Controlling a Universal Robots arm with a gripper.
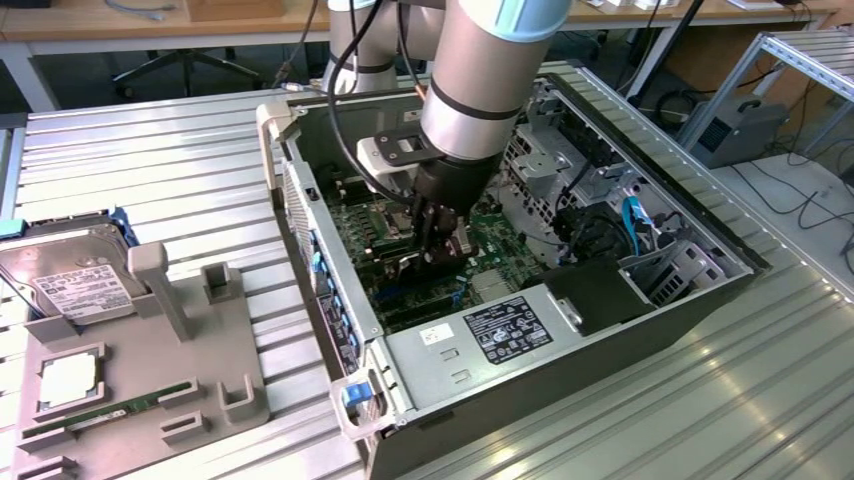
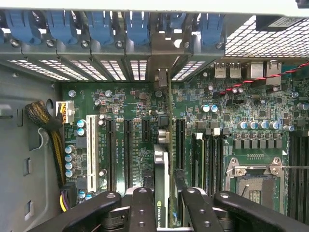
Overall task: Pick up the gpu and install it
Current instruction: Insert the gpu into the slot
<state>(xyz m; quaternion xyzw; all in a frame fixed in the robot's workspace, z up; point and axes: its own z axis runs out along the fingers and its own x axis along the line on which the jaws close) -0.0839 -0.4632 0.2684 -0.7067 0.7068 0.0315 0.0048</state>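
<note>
The gripper (image 2: pixel 161 208) is clamped on the gpu (image 2: pixel 162 179), holding it edge-on between its black fingers (image 2: pixel 141 212), and it's already down inside the open PC case (image 1: pixel 694 225). In the wrist view you're looking straight along the card's top edge: there's a bit of NVIDIA branding near the fingers, and the silver end bracket (image 2: pixel 163 77) reaches up toward the rear slot openings with their blue retention clips (image 2: pixel 137 26). In the exterior view the arm (image 1: pixel 487 70) comes down over the middle of the case and the gripper sits just above the motherboard (image 1: pixel 501 245), so the card itself is mostly hidden behind it.

So the pickup is done, and this looks like the install step. The card seems lined up along one of the long black expansion slots (image 2: pixel 180 145), with other slots and a white one (image 2: pixel 91 152) running parallel beside it. I can't tell whether the edge connector is already in the slot or hovering over it, since the card blocks that.

My guess at what the next move needs: a straight, even push along the slot line, keeping the card upright so the bracket slides into its rear opening rather than catching on the metal divider. Any tilt and it'll bind.

Off to the exterior view's left, the grey parts holder (image 1: pixel 147 370) has a hard drive (image 1: pixel 67 275), a CPU (image 1: pixel 67 383) and a memory stick (image 1: pixel 107 412) sitting in it.
</note>
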